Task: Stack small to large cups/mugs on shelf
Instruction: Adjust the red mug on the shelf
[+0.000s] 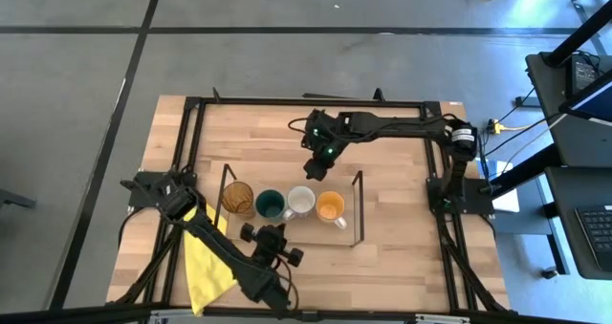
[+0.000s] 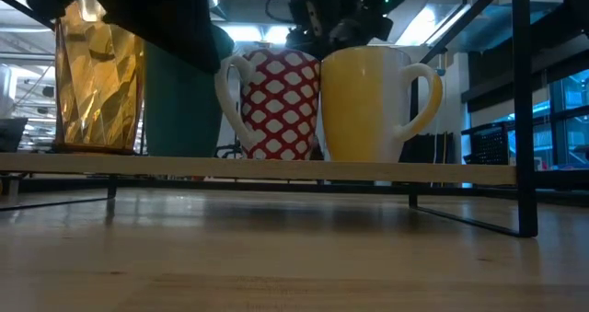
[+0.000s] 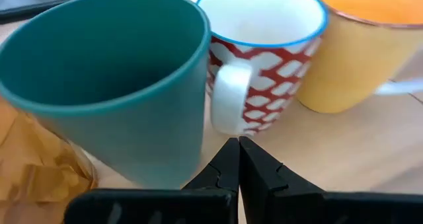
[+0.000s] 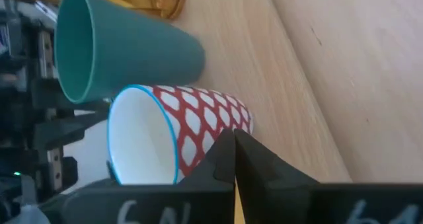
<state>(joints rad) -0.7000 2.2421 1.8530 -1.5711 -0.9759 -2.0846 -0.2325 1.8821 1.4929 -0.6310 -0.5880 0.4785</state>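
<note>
Four vessels stand upright in a row on the low light-wood shelf point(image 1: 344, 230): an amber tumbler point(image 1: 237, 198), a dark green cup point(image 1: 270, 205), a white mug with a red pattern point(image 1: 301, 201) and an orange mug point(image 1: 331, 206). My left gripper point(image 1: 273, 230) is shut on the shelf's near side, its tips point(image 3: 236, 145) just short of the white mug's handle point(image 3: 230, 98). My right gripper point(image 1: 314, 166) is shut and empty, above and beyond the white mug point(image 4: 192, 128) on the far side. My left gripper's shut fingertips point(image 3: 228, 154) point slantingly down from the table's near side at the lower end of the white mug's handle point(image 3: 226, 126). I cannot tell whether they touch it. The mug stands upright on the shelf.
Thin black wire frames stand upright at the shelf's two ends point(image 1: 225, 185) point(image 1: 360, 207). A yellow cloth point(image 1: 206, 262) lies at the table's near left, beside my left arm. Bare wood lies to the right of the shelf point(image 1: 402, 228) and behind it point(image 1: 249, 138).
</note>
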